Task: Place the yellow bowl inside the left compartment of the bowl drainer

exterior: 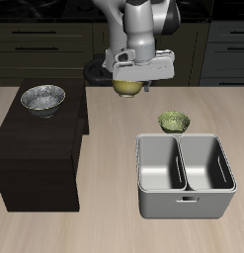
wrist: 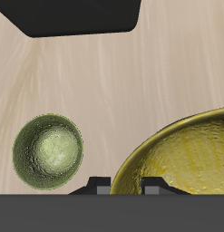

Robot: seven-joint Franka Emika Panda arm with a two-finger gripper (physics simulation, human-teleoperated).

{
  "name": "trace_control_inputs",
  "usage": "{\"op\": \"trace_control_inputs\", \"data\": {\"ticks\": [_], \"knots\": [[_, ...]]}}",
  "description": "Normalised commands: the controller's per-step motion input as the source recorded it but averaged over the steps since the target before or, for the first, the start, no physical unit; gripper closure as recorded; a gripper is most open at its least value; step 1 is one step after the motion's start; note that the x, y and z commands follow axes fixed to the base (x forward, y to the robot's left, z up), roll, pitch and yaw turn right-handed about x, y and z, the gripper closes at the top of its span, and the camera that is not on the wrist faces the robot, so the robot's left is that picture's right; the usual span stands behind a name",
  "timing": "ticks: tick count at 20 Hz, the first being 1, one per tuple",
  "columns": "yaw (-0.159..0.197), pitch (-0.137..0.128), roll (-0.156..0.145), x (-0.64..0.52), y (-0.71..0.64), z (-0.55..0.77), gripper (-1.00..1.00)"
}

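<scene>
— What was the gripper (exterior: 133,83) doing?
— It held the yellow bowl (exterior: 127,89) up in the air, its fingers closed on the rim. In the wrist view the yellow bowl (wrist: 181,156) looked big and close.
— Where was that?
— Far back over the table (exterior: 104,227), beside the dark cabinet (exterior: 40,148).
— What else was there?
— A small green bowl (exterior: 174,122) sat on the table, nearer the front. Just in front of it stood the bowl drainer (exterior: 185,204). A silver-grey bowl (exterior: 42,99) sat on the cabinet.
</scene>
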Motion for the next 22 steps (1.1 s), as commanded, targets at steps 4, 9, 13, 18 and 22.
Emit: {"op": "trace_control_inputs", "data": {"ticks": [4,9,13,18,22], "knots": [[-0.025,-0.065,-0.009,0.11,0.00,0.65,1.00],[0.016,-0.071,0.008,0.06,0.11,0.59,1.00],[0.014,-0.019,0.000,0.11,0.06,0.22,1.00],[0.009,0.019,-0.009,0.28,0.05,0.05,1.00],[0.005,0.010,-0.008,0.31,0.06,0.13,1.00]]}}
